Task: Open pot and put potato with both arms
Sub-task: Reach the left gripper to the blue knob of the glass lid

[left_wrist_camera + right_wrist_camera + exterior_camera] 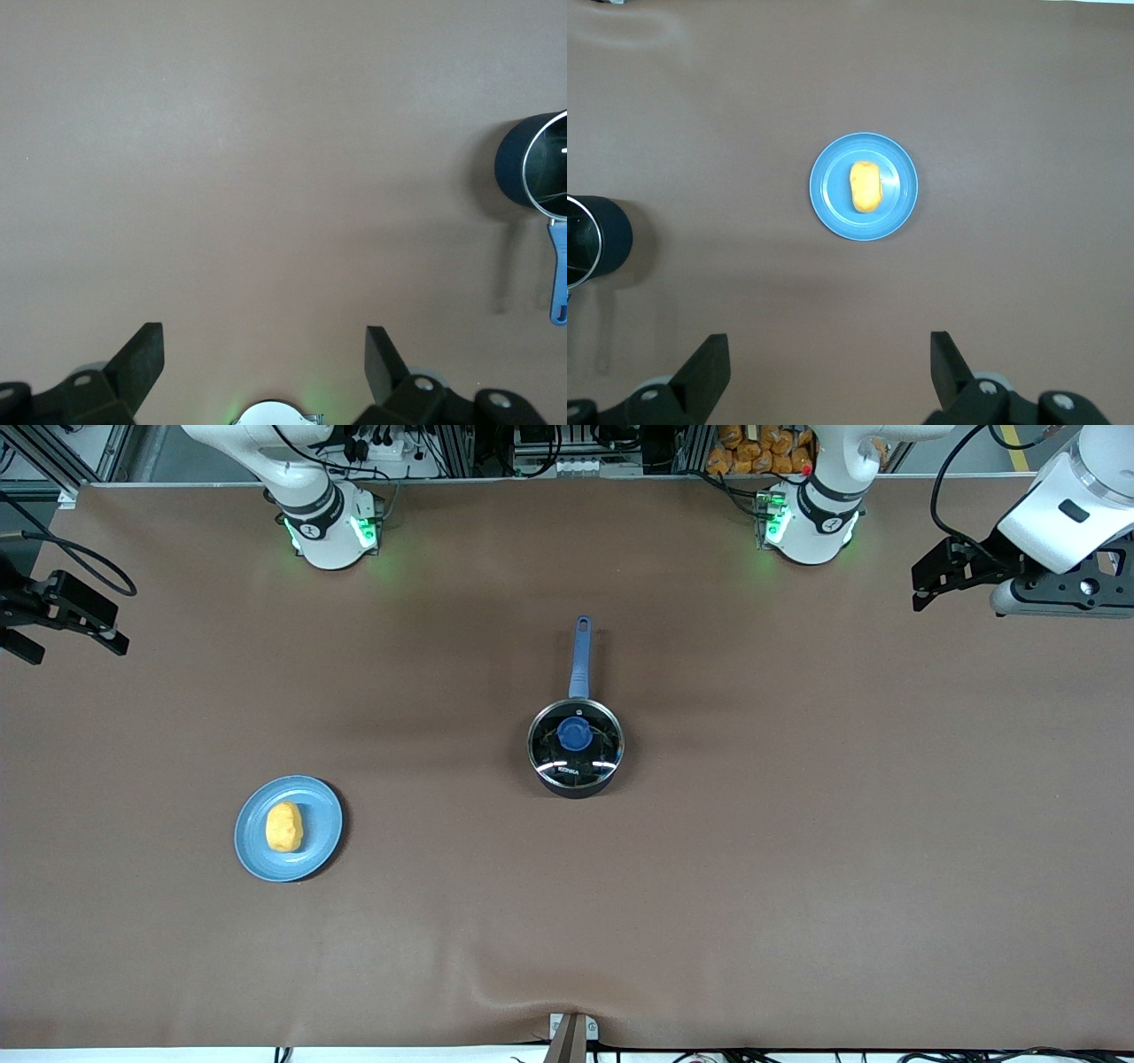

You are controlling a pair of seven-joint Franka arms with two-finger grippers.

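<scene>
The black pot (576, 775) stands at the table's middle with its glass lid (595, 753) on and the blue knob (574, 733) on top. Its blue handle (580, 657) points toward the robots' bases. The yellow-orange potato (284, 826) lies on a light-blue plate (323, 815) toward the right arm's end, nearer the front camera. My left gripper (921, 589) is open and empty over the left arm's end of the table. My right gripper (75, 646) is open and empty over the right arm's end. The left wrist view shows my left gripper (264, 354) and the pot (514, 168). The right wrist view shows my right gripper (830, 354), the potato (866, 186) and the pot (611, 235).
The brown table cover (797, 868) spreads wide around the pot and plate. The arms' bases (332, 531) with green lights stand along the table's edge farthest from the front camera. A small clamp (571, 1032) sits at the near edge.
</scene>
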